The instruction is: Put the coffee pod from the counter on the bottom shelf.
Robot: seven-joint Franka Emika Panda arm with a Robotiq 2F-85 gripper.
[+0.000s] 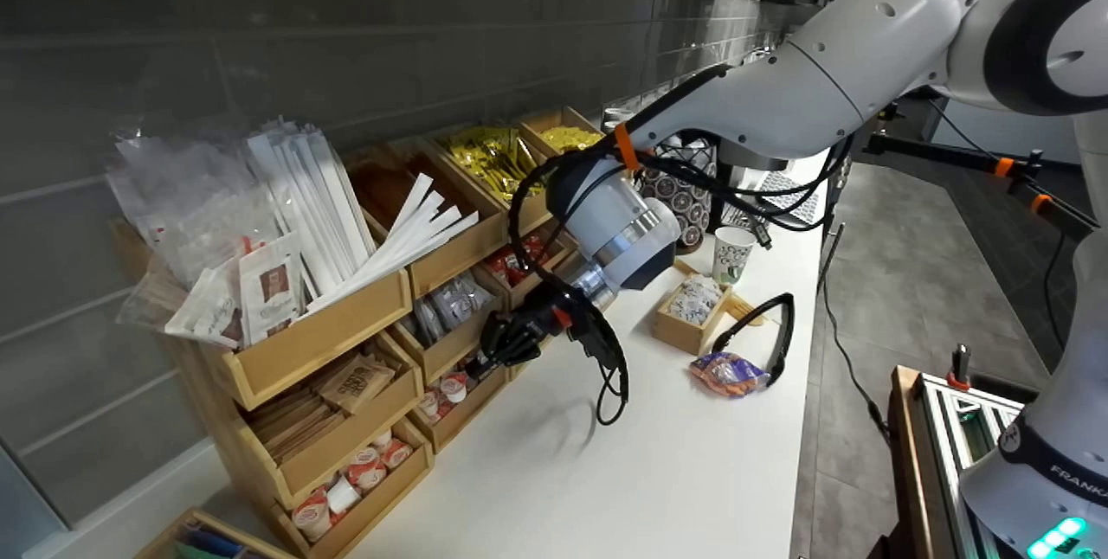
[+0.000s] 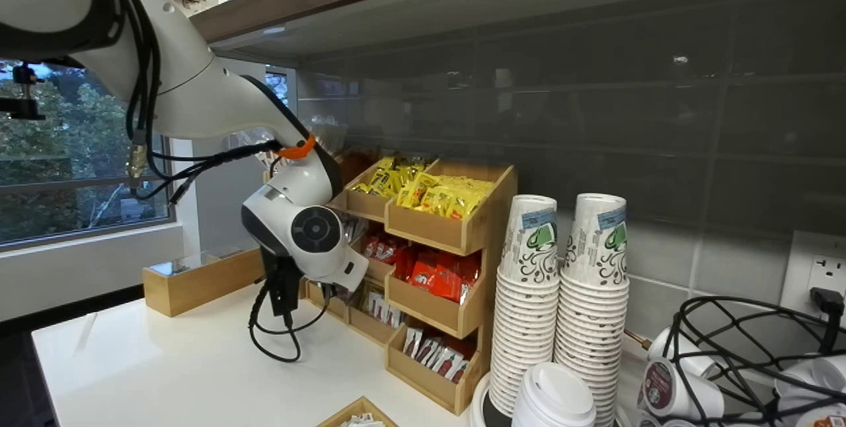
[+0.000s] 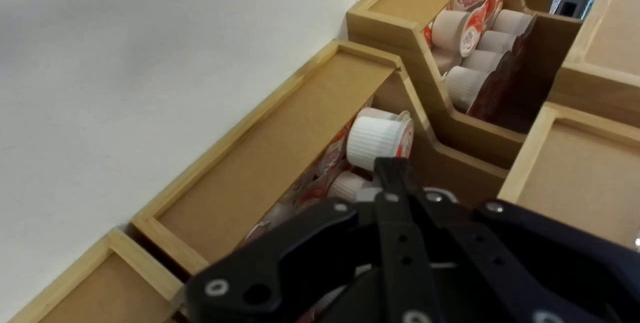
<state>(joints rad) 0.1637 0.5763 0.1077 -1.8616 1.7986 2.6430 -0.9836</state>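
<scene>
Coffee pod [image 3: 372, 140]: white, ribbed, red mark on the lid. Location, as I judge it: in a bin [image 3: 280, 158] on the bottom shelf [image 1: 472, 411], on its side, resting upon other pods [image 3: 345, 185]. Several look alike, so I cannot be certain it is the one named.

Step in hand: placing, probably at its end; release is still to come.

Pincer [image 3: 400, 175]: jaws together, nothing seen between them. A fingertip overlaps the pod's lower edge in my wrist view; whether they touch, I cannot tell.

Next move: opening the jaws, to my mind. I should back out slowly over the counter [image 1: 554, 472], jaws left open, so that no pod is dragged over the front lip, and rise only once out from beneath the middle tier [image 2: 423, 303].

Pose: arm [image 1: 822, 83] extended across from its base [image 1: 1021, 468], forearm sloping down toward the stepped rack [image 2: 484, 311], wrist [image 2: 297, 235] bent, pincer aimed down and inward at the lowest bins. In an exterior view the wrist hides the fingertips from me.
</scene>
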